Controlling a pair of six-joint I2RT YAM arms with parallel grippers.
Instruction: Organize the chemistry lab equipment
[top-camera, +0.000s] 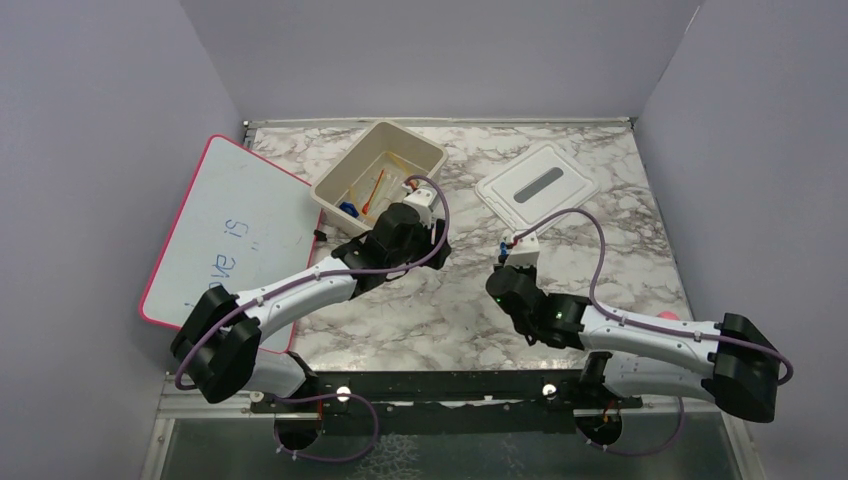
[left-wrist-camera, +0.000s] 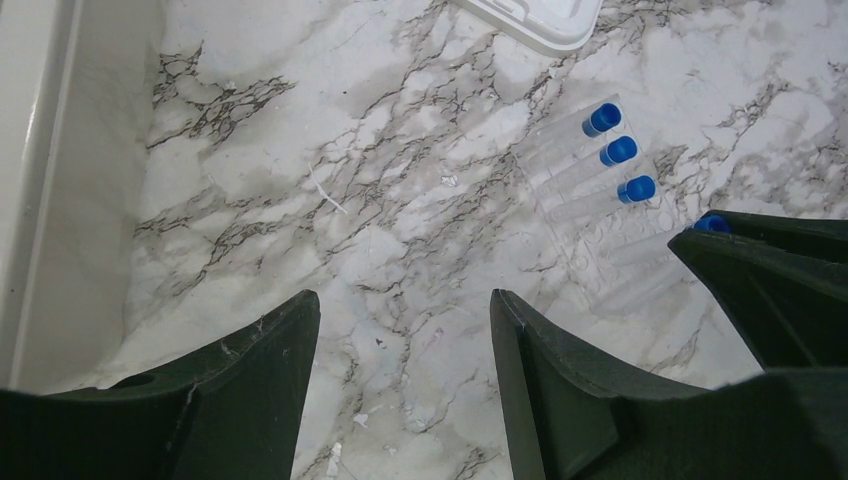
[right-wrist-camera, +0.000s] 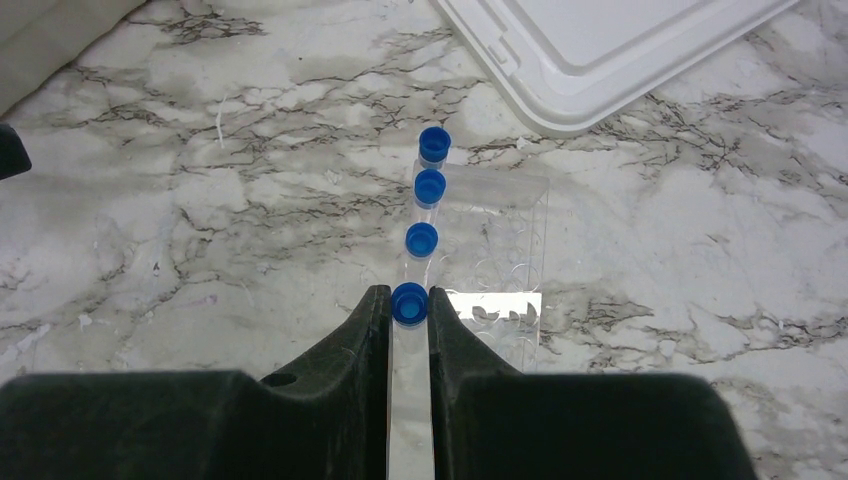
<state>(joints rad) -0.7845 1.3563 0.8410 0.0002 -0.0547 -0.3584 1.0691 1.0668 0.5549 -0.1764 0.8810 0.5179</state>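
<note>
My right gripper (right-wrist-camera: 408, 300) is shut on a clear tube with a blue cap (right-wrist-camera: 408, 306), which stands in a clear rack (right-wrist-camera: 500, 250) on the marble table. Three more blue-capped tubes (right-wrist-camera: 428, 187) stand in a row beyond it. In the top view this gripper (top-camera: 512, 255) is at mid-table. My left gripper (left-wrist-camera: 405, 305) is open and empty above bare marble, between the beige tub (left-wrist-camera: 60, 200) and the tube rack (left-wrist-camera: 618, 151). In the top view it (top-camera: 432, 232) hangs just in front of the tub (top-camera: 415, 137), which holds an orange-red dropper (top-camera: 375, 190) and a blue item (top-camera: 348, 208).
The white lid (top-camera: 535, 182) lies at the back right, just beyond the rack. The pink-rimmed whiteboard (top-camera: 235, 230) leans at the left. A small pink thing (top-camera: 668, 316) lies by the right arm. Grey walls enclose the table on three sides.
</note>
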